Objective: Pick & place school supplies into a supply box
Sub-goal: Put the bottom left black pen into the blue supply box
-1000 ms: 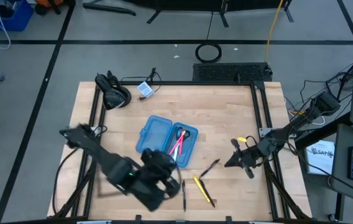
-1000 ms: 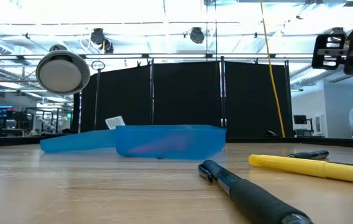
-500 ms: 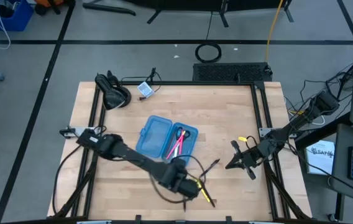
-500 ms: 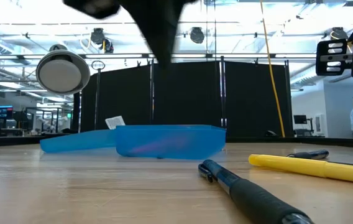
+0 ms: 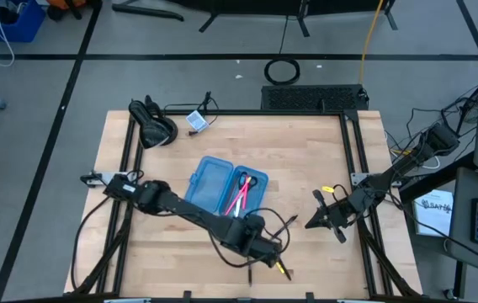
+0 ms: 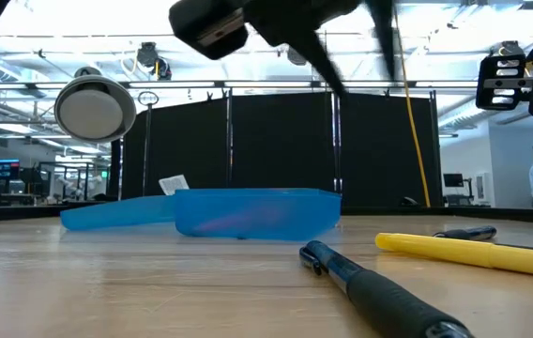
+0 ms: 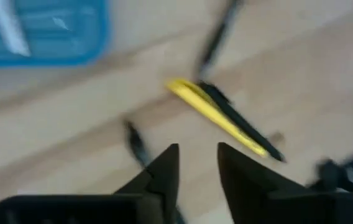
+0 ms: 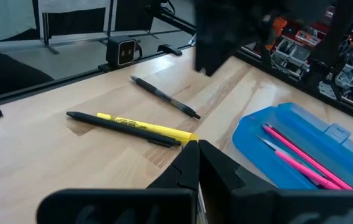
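A wooden table [image 5: 306, 151] fills the middle of the overhead view. On it lies an open blue box [image 5: 226, 190], its two shallow halves side by side near the table's centre. The right half holds pink pens [image 5: 239, 199] and small black-handled scissors [image 5: 245, 179].

The left arm reaches across the table from the left edge. Its gripper [image 5: 269, 252] hangs above the loose pens near the front edge, fingers [image 7: 164, 171] parted with a narrow gap and holding nothing.

The right gripper [image 5: 316, 220] waits near the table's right side, fingers pressed together and empty.

In front of the box lie a yellow pen [image 8: 145, 128] with a black pen [image 8: 122, 126] touching alongside it. Another black pen [image 8: 164, 96] lies near them, and one more dark pen [image 7: 135, 144] rests apart on the wood.
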{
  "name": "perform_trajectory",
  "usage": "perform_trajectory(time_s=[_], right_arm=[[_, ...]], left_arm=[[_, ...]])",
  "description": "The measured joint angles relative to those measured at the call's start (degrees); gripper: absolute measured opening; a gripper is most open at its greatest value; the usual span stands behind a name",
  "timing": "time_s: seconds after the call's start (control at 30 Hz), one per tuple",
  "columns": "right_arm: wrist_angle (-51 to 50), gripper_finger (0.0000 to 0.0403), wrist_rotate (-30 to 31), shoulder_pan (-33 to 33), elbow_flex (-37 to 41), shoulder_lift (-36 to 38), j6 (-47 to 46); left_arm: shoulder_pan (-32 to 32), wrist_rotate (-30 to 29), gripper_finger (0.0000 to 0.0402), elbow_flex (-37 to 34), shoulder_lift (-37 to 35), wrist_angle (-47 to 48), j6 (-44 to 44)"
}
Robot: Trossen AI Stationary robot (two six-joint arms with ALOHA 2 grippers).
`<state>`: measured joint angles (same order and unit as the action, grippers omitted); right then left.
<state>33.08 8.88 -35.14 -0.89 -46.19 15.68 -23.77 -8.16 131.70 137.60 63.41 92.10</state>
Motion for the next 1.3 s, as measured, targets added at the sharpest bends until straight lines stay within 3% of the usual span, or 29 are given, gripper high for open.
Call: perform_trajectory(time_s=[0.2, 0.33, 0.47, 0.57, 0.8, 0.9, 1.0, 1.13, 1.3], right_arm=[[0.0, 0.0000, 0.0, 0.0, 0.0, 0.0, 0.0], [0.3, 0.0000, 0.0, 0.0, 0.0, 0.0, -0.7], [0.6, 0.0000, 0.0, 0.0, 0.0, 0.0, -1.4], [1.0, 0.0000, 0.0, 0.0, 0.0, 0.0, -1.5], [1.4, 0.0000, 0.0, 0.0, 0.0, 0.0, -1.5], [1.4, 0.0000, 0.0, 0.0, 0.0, 0.0, -1.5], [1.4, 0.0000, 0.0, 0.0, 0.0, 0.0, -1.5], [1.4, 0.0000, 0.0, 0.0, 0.0, 0.0, -1.7], [1.1, 0.0000, -0.1, 0.0, 0.0, 0.0, -1.7]], left_arm=[[-2.0, 0.2, 0.0163, -0.1, 1.4, -4.9, 2.9], [-3.8, 0.0, 0.0156, -0.1, 2.3, -4.6, 5.7], [-5.2, -5.4, 0.0138, -0.1, 2.5, -2.9, 8.2], [-5.2, -6.2, 0.0126, 0.0, 2.7, 0.3, 8.5], [-5.0, -9.7, 0.0122, -0.1, 2.7, -2.6, 1.1], [-5.3, -7.5, 0.0122, -0.1, 2.7, -11.5, -8.4], [-5.3, -9.7, 0.0122, -0.1, 2.7, -18.2, -16.1], [-4.5, -14.7, 0.0122, -0.1, 2.7, -17.8, -8.3], [-5.1, -6.5, 0.0121, 0.0, 3.3, -14.5, -0.5]])
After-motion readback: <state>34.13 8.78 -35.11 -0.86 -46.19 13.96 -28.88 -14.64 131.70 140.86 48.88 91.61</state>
